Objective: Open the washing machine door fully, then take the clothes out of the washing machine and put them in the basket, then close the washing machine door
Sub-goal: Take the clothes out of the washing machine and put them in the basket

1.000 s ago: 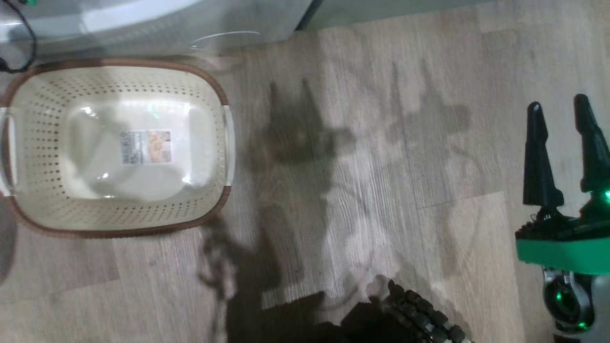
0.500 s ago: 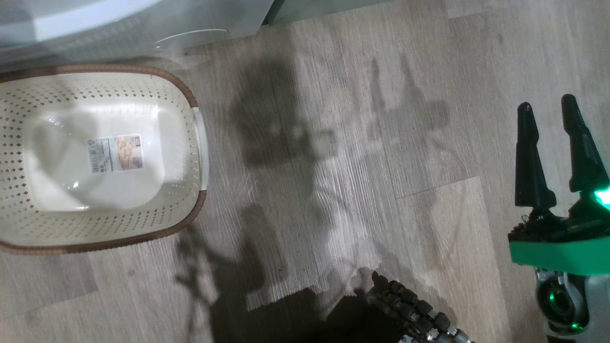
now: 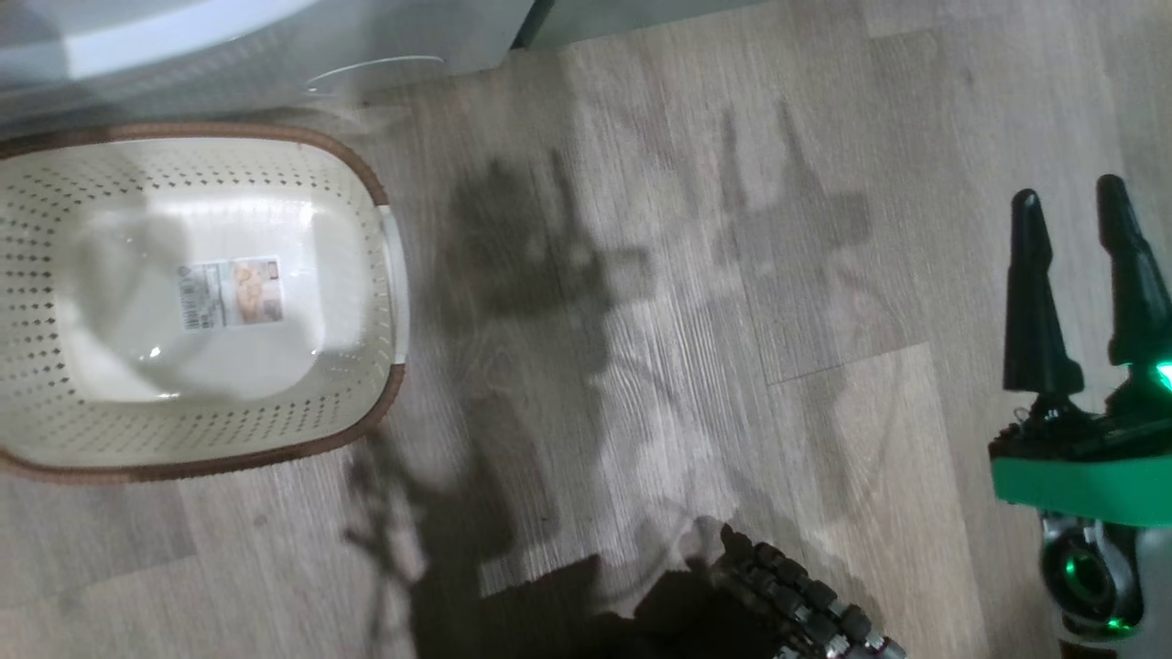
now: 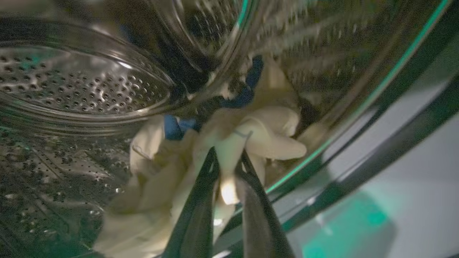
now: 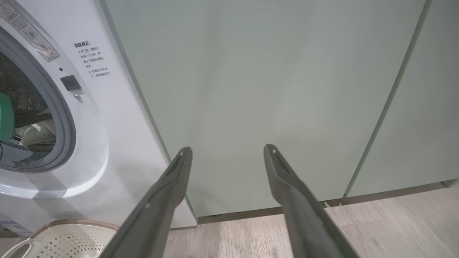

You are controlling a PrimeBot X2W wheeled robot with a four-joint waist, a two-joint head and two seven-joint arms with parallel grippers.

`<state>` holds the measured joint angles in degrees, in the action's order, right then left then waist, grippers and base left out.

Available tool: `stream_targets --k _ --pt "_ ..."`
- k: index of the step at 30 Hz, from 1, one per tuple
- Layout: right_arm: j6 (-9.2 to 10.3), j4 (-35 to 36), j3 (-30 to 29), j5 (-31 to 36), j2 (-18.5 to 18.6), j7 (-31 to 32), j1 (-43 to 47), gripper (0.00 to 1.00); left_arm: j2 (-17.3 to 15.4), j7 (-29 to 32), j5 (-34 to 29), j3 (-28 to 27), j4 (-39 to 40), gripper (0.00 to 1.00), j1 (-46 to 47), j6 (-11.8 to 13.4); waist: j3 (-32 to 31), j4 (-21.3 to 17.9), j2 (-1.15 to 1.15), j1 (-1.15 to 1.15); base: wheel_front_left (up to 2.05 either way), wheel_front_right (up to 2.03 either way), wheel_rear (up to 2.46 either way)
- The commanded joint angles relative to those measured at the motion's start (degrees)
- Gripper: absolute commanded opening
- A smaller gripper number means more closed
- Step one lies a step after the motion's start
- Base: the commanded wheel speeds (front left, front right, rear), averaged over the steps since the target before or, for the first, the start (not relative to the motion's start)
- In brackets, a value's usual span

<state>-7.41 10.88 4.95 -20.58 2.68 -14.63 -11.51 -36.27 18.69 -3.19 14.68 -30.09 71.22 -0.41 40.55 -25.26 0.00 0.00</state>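
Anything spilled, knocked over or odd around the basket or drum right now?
Nothing stands out. The basket sits upright on the floor; the clothes lie inside the washing machine, one fold pinched by the left gripper.

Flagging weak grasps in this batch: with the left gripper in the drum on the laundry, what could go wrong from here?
1. The left gripper pinches just a thin fold of the clothes, so it may slip free on the pull.
2. The cream and blue pieces lie bunched together in the drum; some could drag out and land on the floor beside the basket.
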Motion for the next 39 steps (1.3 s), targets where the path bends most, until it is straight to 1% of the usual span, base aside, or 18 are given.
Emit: stream_targets --k 1,3,8,12,20,24,28,35,39 --pt "-0.08 1.9 0.0 0.5 0.2 -0.4 -0.5 1.00 -1.8 -2.1 1.7 -2.9 3.5 0.00 -0.8 1.0 -0.5 0.8 0.00 0.00 0.00 0.00 0.00" --pt "-0.08 1.9 -0.1 0.7 0.2 -0.4 -0.5 1.00 -1.5 -3.3 2.5 -3.5 4.3 0.00 -1.8 1.4 -0.7 1.2 0.00 0.00 0.00 0.00 0.00" --pt "-0.08 2.1 -0.8 1.7 0.2 -0.4 -0.4 1.00 0.3 -9.6 7.1 -6.7 9.7 0.00 -8.5 3.7 -2.2 2.8 0.00 0.00 0.00 0.00 0.00" --pt "-0.08 2.5 -1.1 2.9 0.2 -0.4 0.2 1.00 2.2 -14.6 10.4 -9.7 16.0 0.00 -15.2 6.4 -3.5 4.5 0.00 0.00 0.00 0.00 0.00" --pt "-0.08 3.2 -2.5 5.7 0.2 -0.4 1.0 1.00 7.2 -23.1 14.2 -13.1 30.0 0.00 -29.3 11.3 -6.0 8.6 0.00 0.00 0.00 0.00 0.00" --pt "-0.08 3.4 -3.1 7.2 0.2 -0.4 1.5 1.00 10.0 -27.8 15.5 -13.9 35.2 0.00 -35.3 13.1 -7.8 10.8 0.00 0.00 0.00 0.00 0.00" --pt "-0.08 3.5 -3.5 8.9 0.2 -0.4 2.3 1.00 12.7 -31.3 16.7 -14.2 38.9 0.00 -40.4 14.1 -10.1 13.0 0.00 0.00 0.00 0.00 0.00" --pt "-0.08 3.7 -4.6 10.8 1.0 -0.4 4.7 1.00 17.3 -33.4 16.3 -12.8 45.8 0.00 -48.0 15.3 -14.1 17.1 0.00 0.00 0.00 0.00 0.00" --pt "-0.08 3.7 -4.6 11.0 1.6 -0.4 5.6 1.00 18.7 -33.6 16.5 -13.7 48.3 0.00 -50.8 14.5 -16.1 18.7 0.00 0.00 0.00 0.00 0.00"
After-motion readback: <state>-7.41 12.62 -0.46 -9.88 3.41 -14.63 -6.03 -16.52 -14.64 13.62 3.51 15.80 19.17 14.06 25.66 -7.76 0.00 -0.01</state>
